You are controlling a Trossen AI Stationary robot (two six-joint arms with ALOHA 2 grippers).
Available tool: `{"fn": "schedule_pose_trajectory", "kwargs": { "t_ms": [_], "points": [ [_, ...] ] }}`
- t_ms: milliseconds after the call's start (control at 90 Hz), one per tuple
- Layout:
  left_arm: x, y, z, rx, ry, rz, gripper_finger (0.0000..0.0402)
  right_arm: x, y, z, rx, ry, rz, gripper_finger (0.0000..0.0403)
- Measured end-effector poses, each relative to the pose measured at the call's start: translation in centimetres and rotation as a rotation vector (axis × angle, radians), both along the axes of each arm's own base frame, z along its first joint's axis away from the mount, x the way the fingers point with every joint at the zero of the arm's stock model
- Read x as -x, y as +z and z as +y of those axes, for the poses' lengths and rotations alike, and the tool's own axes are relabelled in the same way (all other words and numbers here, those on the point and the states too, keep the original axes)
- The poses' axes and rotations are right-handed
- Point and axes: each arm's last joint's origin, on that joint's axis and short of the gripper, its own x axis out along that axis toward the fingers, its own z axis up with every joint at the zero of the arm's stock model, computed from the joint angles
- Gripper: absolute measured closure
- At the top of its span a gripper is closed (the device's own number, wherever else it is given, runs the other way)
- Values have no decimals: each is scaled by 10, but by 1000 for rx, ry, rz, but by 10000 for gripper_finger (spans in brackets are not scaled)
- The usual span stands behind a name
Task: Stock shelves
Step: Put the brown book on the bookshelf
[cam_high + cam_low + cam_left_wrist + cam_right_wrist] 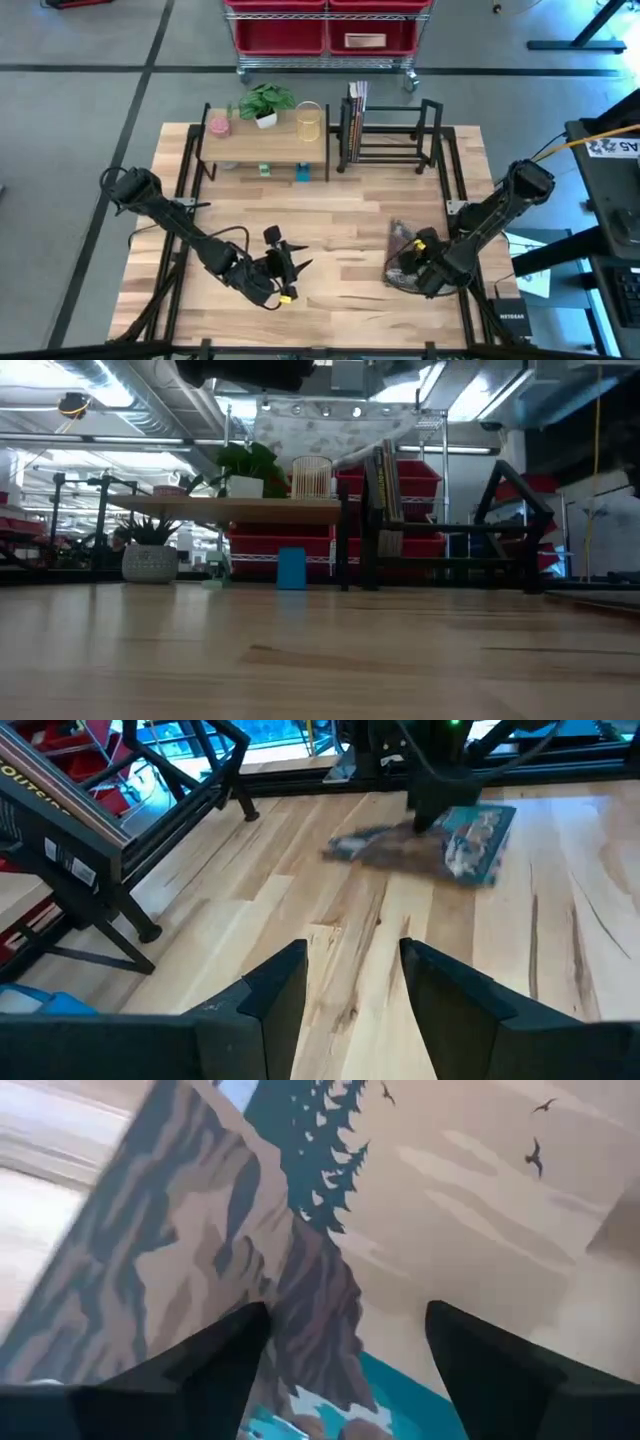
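A book [403, 240] with a mountain-and-bird cover lies flat on the table at the near right. My right gripper [412, 262] hovers low over it, open, its fingers spread above the cover [420, 1210]. My left gripper [297, 265] is open at the near middle of the table. It points toward the book [478, 840] with bare wood between its fingers. At the far edge stand the wood-topped shelf [265, 142] and the black book rack [392, 135]. The rack holds a few upright books [357, 105] at its left end. My right gripper is open, slanting down over the book's front cover [330, 1280], a finger on each side of the painted mountain ridge. Whether the fingertips touch the cover I cannot tell. The book lies flat on the table.
The shelf top carries a pink item [218, 125], a potted plant [265, 103] and a yellow wire cup [310, 120]. A blue box [291, 568] sits under it. A cart with red bins [325, 35] stands beyond the table. Bare wood lies between the grippers and the shelves.
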Motion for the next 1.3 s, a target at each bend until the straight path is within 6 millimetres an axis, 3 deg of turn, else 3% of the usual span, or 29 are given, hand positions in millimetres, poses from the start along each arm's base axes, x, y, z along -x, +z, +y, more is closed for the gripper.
{"fn": "schedule_pose_trajectory", "kwargs": {
  "t_ms": [211,544,733,844,944,1100,1200,1300],
  "points": [
    [-1,1,1,16,7,-13,249,-36,-1,-1,31,275,-193,135],
    [-2,1,1,26,12,-22,249,-116,-6,1,194,1186,-381,135],
    [-4,1,5,38,19,-20,249,-146,40,10,264,1156,-422,135],
    [-9,-6,14,96,-26,19,249,-154,51,37,175,1209,-519,135],
    [-16,-13,31,140,-61,72,249,-157,40,60,69,1222,-581,135],
    [-33,-23,64,177,-44,117,249,-155,-2,89,-48,1208,-580,135],
    [-45,-31,74,237,-75,111,249,-149,-15,98,-76,1143,-543,135],
    [-53,-43,72,281,-132,117,249,-140,-19,98,-84,1121,-446,135]
  ]
}}
